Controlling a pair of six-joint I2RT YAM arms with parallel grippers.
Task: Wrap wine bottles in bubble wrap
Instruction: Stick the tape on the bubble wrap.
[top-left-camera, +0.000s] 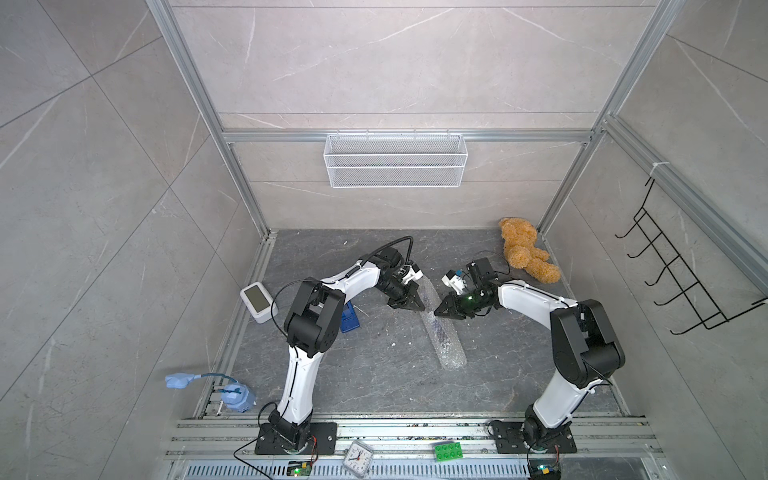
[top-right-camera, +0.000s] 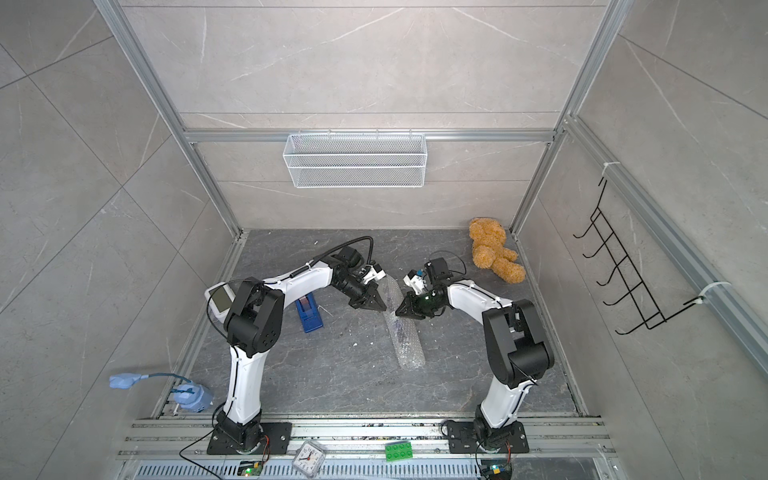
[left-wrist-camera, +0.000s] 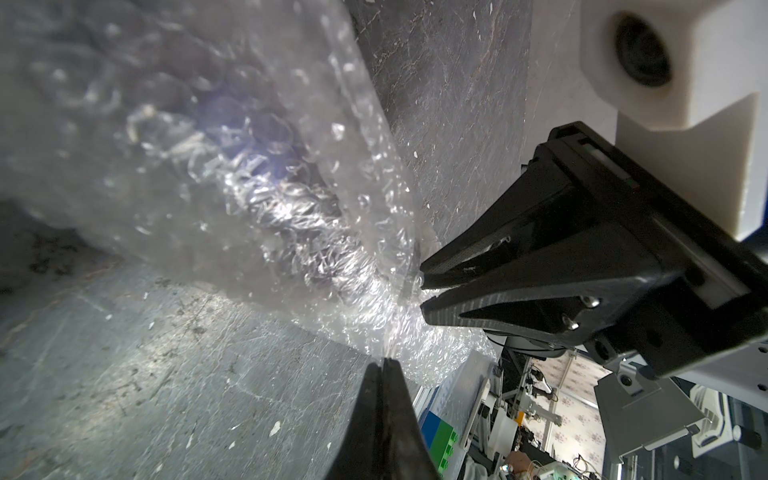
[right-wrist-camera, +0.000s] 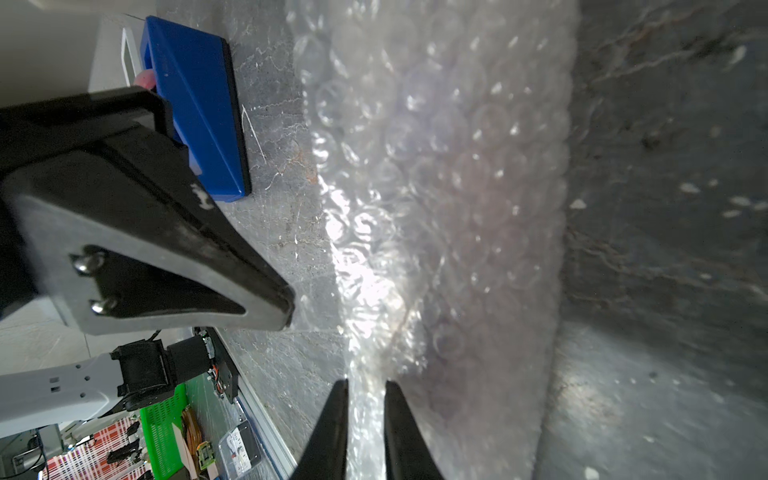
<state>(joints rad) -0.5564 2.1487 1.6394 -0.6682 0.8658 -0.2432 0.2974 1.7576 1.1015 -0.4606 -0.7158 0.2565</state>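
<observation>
The bubble wrap (top-left-camera: 444, 343) (top-right-camera: 406, 338) lies rolled into a long tube on the dark table in both top views. The wine bottle (top-left-camera: 437, 328) shows only as a dark purple blur (left-wrist-camera: 266, 137) through the plastic. My left gripper (top-left-camera: 420, 308) (left-wrist-camera: 384, 362) is at the tube's left edge. It is shut, with the wrap's thin edge pinched at its tips. My right gripper (top-left-camera: 437, 312) (right-wrist-camera: 365, 384) faces it from the other side. Its jaws stand a little apart, and the wrap (right-wrist-camera: 457, 187) lies in the narrow gap.
A brown teddy bear (top-left-camera: 525, 253) sits in the back right corner. A blue box (top-left-camera: 349, 318) and a white device (top-left-camera: 258, 301) lie to the left, behind my left arm. A wire basket (top-left-camera: 395, 160) hangs on the back wall. A clock (top-left-camera: 357, 457) and a green brick (top-left-camera: 448, 451) rest on the front rail.
</observation>
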